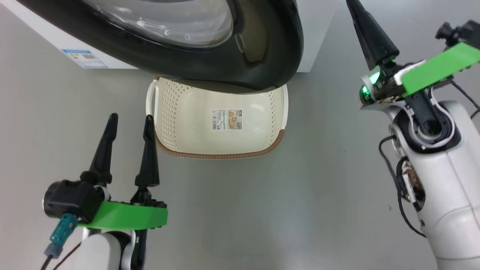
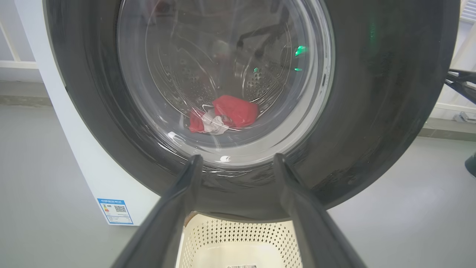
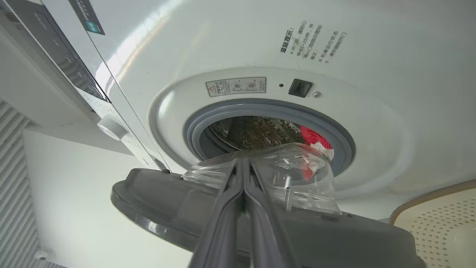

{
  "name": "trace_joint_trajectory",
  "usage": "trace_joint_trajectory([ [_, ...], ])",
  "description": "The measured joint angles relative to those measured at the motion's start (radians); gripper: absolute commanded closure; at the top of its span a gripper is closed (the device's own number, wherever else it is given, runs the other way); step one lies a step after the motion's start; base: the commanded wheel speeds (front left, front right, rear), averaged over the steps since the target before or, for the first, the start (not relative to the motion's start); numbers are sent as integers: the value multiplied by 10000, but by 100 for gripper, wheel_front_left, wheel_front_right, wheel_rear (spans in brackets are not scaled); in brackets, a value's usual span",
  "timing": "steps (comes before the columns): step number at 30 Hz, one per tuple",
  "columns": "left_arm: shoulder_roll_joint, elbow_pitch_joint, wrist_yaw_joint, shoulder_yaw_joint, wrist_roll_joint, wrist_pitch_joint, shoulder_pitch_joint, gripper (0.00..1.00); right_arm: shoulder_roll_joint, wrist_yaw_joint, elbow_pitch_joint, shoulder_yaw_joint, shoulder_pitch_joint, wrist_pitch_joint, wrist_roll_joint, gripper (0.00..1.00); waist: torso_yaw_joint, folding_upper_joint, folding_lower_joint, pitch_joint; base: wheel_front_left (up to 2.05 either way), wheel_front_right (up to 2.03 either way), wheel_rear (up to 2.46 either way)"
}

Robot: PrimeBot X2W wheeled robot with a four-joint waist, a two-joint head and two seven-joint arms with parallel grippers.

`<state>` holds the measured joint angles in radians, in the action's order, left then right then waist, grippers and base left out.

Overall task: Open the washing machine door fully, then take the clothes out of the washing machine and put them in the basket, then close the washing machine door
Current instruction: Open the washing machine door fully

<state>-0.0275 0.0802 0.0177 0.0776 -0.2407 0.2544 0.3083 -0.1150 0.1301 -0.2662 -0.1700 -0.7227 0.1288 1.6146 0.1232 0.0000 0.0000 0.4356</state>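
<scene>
The washing machine door (image 1: 262,56) stands partly open, its black rim hanging over the far end of the basket (image 1: 225,148). The basket sits on the floor with only a paper label inside. Red clothes (image 2: 234,111) with white trim lie in the steel drum, seen through the door glass (image 2: 223,74); the clothes (image 3: 316,138) also show past the grey ring (image 3: 267,109). My left gripper (image 1: 130,123) is open and holds nothing, just left of the basket, with its fingers (image 2: 193,175) aimed at the door front. My right gripper (image 3: 242,163) is shut and holds nothing, its tips by the door's inner bowl (image 3: 297,167).
The white washing machine (image 3: 334,56) stands on a grey floor (image 1: 281,210), with a blue label (image 2: 115,211) low on its front. Its control panel and a knob (image 3: 111,128) are at the top. Open floor lies in front of and to the right of the basket.
</scene>
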Motion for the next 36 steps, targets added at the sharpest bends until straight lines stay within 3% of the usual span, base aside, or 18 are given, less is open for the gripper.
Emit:
trace_joint_trajectory([
  [7, 0, 33, -8, 138, -86, 0, 8, 0, 98, -2, -1103, 339, -957, 2600, 2008, 100, 88, 0, 0, 76, 0, 0, 0],
  [14, 2, 77, -8, 201, -178, 0, 11, 0, 63, -2, -2414, -144, -2120, 4750, 2332, 100, 116, 0, 0, 210, 0, 0, 0],
  [24, 2, 94, -12, 280, -251, 0, 81, 0, -27, 0, -3676, -460, -3292, 5979, 1960, 100, 354, 0, 0, 437, 0, 0, 0],
  [36, 4, 230, -88, 222, -293, 0, 83, 0, 35, -73, -3720, -454, -3051, 6964, 1948, 100, 403, 0, 0, 151, 0, 0, 0],
])
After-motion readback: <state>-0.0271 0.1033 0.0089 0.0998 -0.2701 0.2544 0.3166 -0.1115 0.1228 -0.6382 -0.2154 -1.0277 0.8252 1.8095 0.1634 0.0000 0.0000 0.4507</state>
